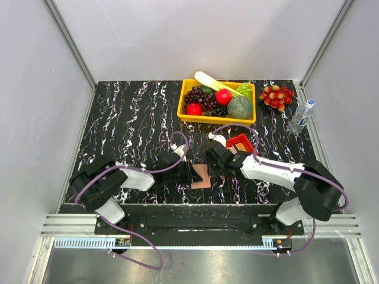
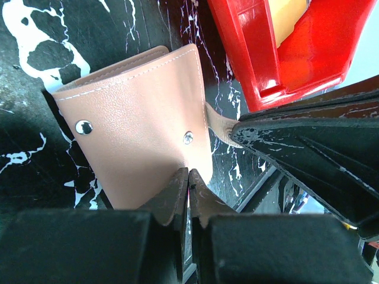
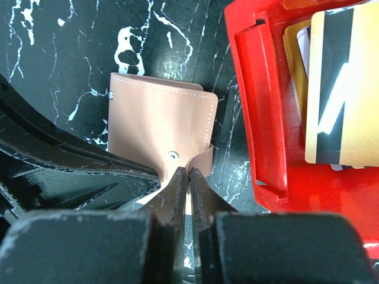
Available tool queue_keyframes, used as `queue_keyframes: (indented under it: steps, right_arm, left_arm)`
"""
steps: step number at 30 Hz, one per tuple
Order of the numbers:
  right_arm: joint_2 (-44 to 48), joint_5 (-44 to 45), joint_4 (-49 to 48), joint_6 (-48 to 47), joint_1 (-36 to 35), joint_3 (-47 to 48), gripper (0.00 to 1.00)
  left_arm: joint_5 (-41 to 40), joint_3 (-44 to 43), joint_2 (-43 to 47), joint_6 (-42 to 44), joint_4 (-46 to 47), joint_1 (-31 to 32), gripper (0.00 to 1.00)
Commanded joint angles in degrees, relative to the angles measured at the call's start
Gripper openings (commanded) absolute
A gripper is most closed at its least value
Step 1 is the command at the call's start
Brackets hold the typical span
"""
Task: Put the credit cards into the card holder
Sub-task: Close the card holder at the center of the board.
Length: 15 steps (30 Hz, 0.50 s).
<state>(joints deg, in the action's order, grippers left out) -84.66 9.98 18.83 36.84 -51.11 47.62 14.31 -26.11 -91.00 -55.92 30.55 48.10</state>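
The card holder point(image 1: 202, 177), a salmon-pink wallet with metal snaps, lies folded on the black marble table between both arms. My left gripper point(image 2: 189, 173) is shut, with its tips on top of the card holder point(image 2: 136, 130). From the other side, my right gripper point(image 3: 188, 171) is shut on the snap strap of the card holder point(image 3: 160, 121). The credit cards point(image 3: 340, 89), gold and tan with a dark stripe, lie in a small red tray point(image 3: 263, 118) just right of the wallet. In the top view the grippers, left point(image 1: 192, 176) and right point(image 1: 211, 167), nearly touch at the wallet.
A yellow basket point(image 1: 185, 112) of toy fruit and vegetables stands at the back. A bunch of red grapes point(image 1: 276, 96) and a water bottle point(image 1: 301, 116) sit at the back right. The red tray point(image 1: 240, 142) is close behind my right gripper.
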Motion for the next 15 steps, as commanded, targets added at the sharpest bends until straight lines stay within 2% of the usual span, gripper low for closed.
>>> queue_keyframes:
  steps: [1, 5, 12, 15]
  right_arm:
    - [-0.2, -2.3, -3.4, -0.1, -0.7, 1.8, 0.09]
    - [-0.8, -2.0, -3.4, 0.1, -0.7, 1.7, 0.11]
    - [-0.7, -1.9, -3.5, 0.2, -0.7, 1.3, 0.2]
    - [-0.7, -1.8, -3.4, 0.1, -0.7, 1.3, 0.19]
  left_arm:
    - [-0.1, -0.2, -0.8, 0.3, 1.4, 0.2, 0.06]
    - [-0.2, -0.1, -0.8, 0.3, 1.4, 0.2, 0.06]
    - [0.0, -0.1, -0.8, 0.3, 1.7, 0.2, 0.06]
    - [0.1, -0.1, -0.9, 0.3, 1.7, 0.2, 0.06]
